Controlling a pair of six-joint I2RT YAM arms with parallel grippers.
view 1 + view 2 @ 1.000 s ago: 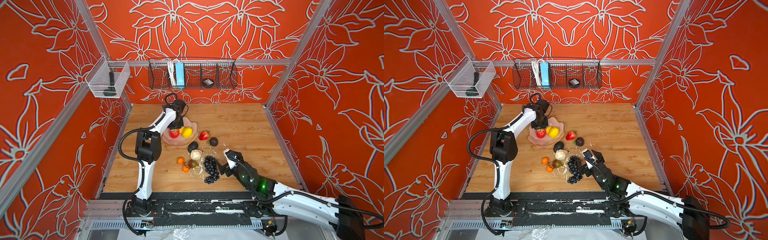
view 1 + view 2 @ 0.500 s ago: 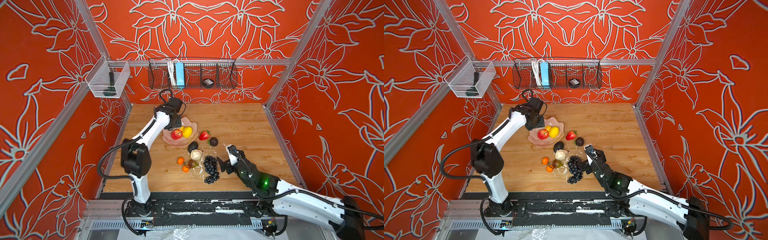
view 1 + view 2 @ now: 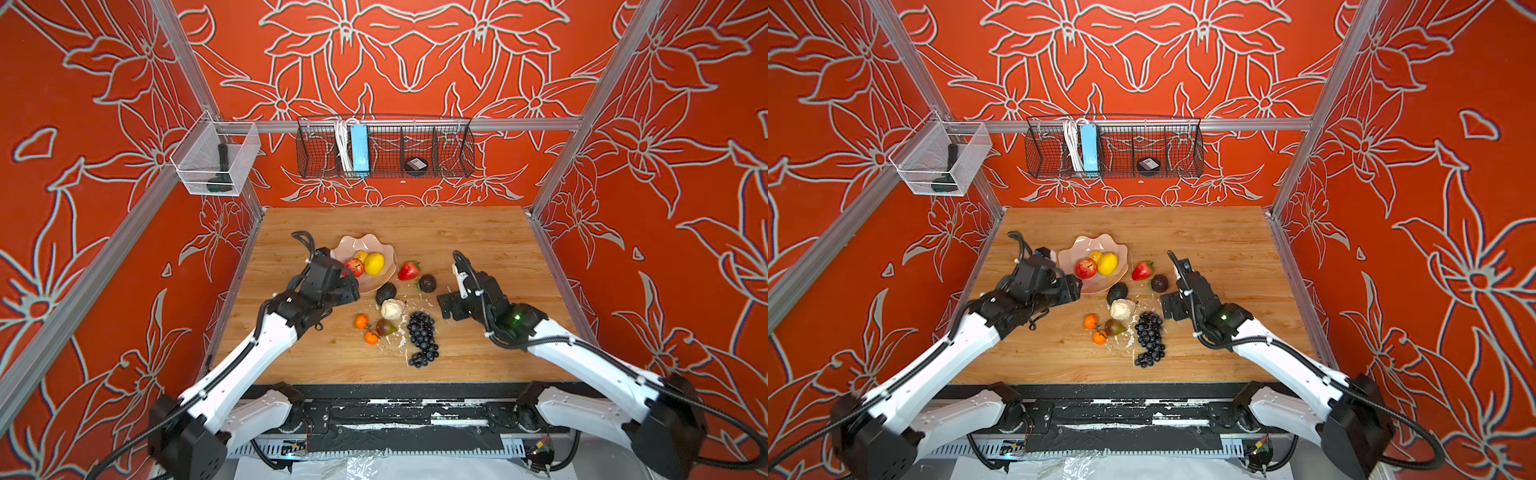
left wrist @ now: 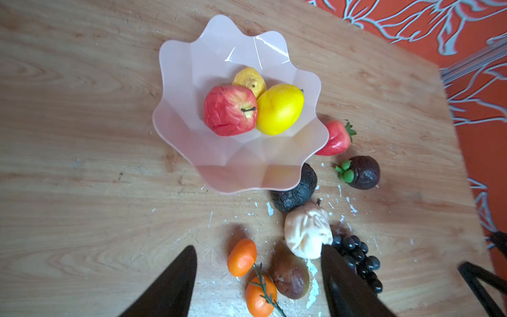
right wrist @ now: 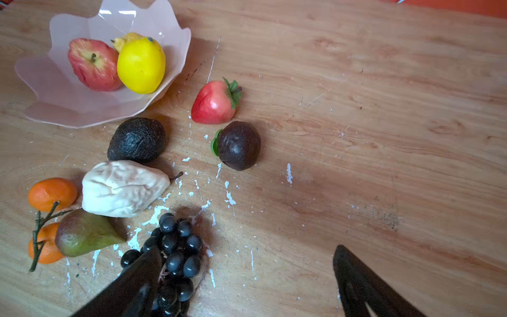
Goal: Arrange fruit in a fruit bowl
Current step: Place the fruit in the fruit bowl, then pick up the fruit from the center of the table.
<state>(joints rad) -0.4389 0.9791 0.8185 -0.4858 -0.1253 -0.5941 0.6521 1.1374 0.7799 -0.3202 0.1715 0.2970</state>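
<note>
The pale pink fruit bowl holds a red apple, a yellow lemon and a small yellow fruit. Loose fruit lies on the table in front of the bowl: a strawberry, a dark round fruit, an avocado, a cream lumpy piece, two oranges, a brownish pear and a grape bunch. My left gripper hovers open and empty over the bowl's near-left edge. My right gripper hangs wide open and empty, right of the grapes.
White flakes litter the wooden table around the loose fruit. A black wire basket hangs on the back wall. A clear bin is fixed to the left post. Orange walls close in the table on three sides.
My left gripper has opened wider and drawn back from the bowl's far side toward the front. The apple stays in the bowl. My right gripper has shifted toward the back of the table.
</note>
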